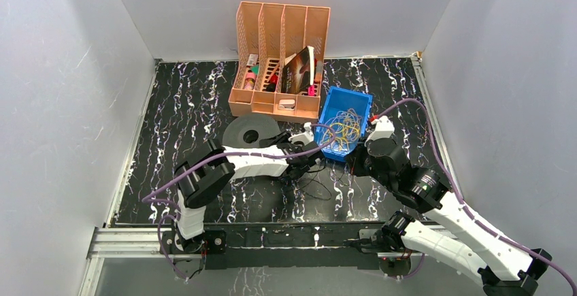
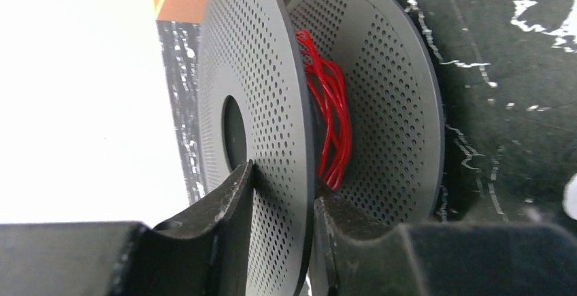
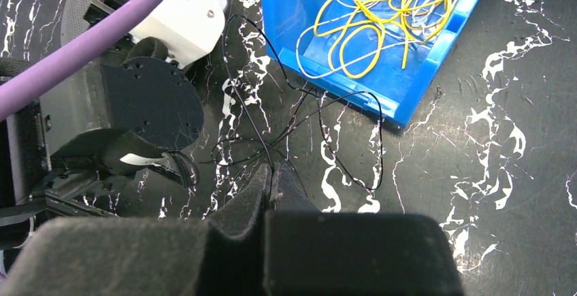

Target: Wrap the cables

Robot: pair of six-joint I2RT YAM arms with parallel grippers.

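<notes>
- Progress, judged from how things lie: one red cable [image 2: 330,119] is already wound in loose, glossy turns around the hub of the spool [image 2: 265,71], so the cables are only partly wrapped.
- A black cable [image 3: 378,153] lies unwound on the table [image 3: 476,173], sprawled in slack, hair-thin loops just near of the blue bin [image 3: 401,85].
- A tangle of yellow cables [image 3: 381,10], with a paler strand among them, sits inside that bin, untouched. Most of the job looks left to do.
- The left gripper [image 2: 282,194] has its jaws closing on one disc of the spool, one dark finger on each face near the rim.
- The right gripper [image 3: 271,173] has its jaws pressed together with no gap. A strand of the black cable runs straight into the seam between the tips, so it appears to be pinched there.
- The spool is matt dark grey: two wide, thin round discs peppered with small holes, with a round bore in the centre.
- The bin is smooth, shiny blue plastic with straight walls and an open top.
- The table has a black, marble-like surface with white veins.
- At the far side stands a peach-coloured slotted organiser [image 1: 279,58], right beside the spool and the bin.
</notes>
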